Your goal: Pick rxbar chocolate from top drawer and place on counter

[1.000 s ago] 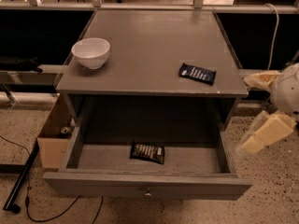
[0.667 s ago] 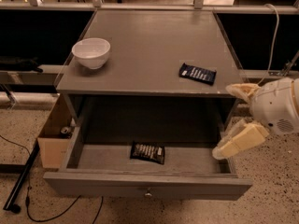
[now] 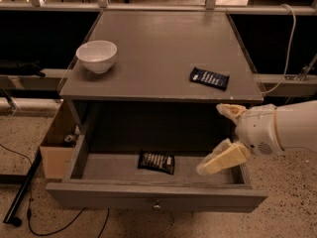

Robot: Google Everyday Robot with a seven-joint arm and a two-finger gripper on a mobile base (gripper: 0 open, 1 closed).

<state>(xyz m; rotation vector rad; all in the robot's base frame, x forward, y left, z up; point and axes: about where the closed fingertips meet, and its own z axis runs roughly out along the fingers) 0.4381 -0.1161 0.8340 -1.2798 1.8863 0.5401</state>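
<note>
Rxbar chocolate (image 3: 156,161) lies flat on the floor of the pulled-out top drawer (image 3: 153,197), near the middle and close to the front panel. The gripper (image 3: 208,139) hangs over the drawer's right end, well apart from the bar, with its jaws spread wide and nothing between them. On the counter (image 3: 158,38) sit a white bowl (image 3: 96,55) at the left and a navy-blue bar (image 3: 209,78) at the right. A cardboard box (image 3: 54,157) beside the cabinet holds a can (image 3: 69,140).

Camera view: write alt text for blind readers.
A robot gripper, fingers open, hovers at the right end of an open drawer holding a dark snack bar. On the counter sit a white bowl and a navy bar.
</note>
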